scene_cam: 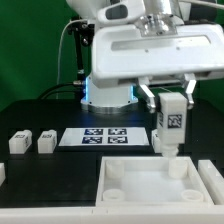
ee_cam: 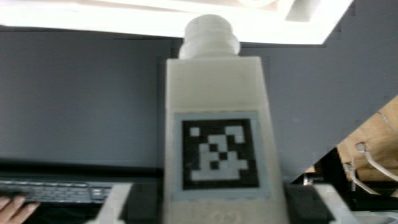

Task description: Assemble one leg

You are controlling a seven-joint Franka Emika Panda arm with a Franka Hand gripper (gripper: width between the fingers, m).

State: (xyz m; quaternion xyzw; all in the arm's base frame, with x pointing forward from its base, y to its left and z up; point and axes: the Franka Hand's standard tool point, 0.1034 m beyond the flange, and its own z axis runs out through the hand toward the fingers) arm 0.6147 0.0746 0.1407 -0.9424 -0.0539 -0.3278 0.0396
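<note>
while the arm hangs over the black worktop (scene_cam: 60, 165), the tool (scene_cam: 170, 104) has its two fingers pinched in on the upper sides of the leg (scene_cam: 170, 128), so it's got a grip on that one part and nothing else. the leg is upright and lifted off the worktop, with its marker tag (scene_cam: 172, 119) facing the camera in the exterior view. its lower end is right over the far rim of the white tray-like piece (scene_cam: 150, 190), toward the exterior view's right. honestly can't tell if it's touching the rim or just clear of it. in the wrist view the same leg (ee_cam: 214, 100) fills the middle, tag (ee_cam: 221, 155) on its face, and a round peg (ee_cam: 210, 40) on its far end. the marker board (scene_cam: 105, 137) lies flat just beside the held leg, on the exterior view's left. a second leg (scene_cam: 44, 142) and a third leg (scene_cam: 18, 143) sit further left, near each other, well apart from the tool
</note>
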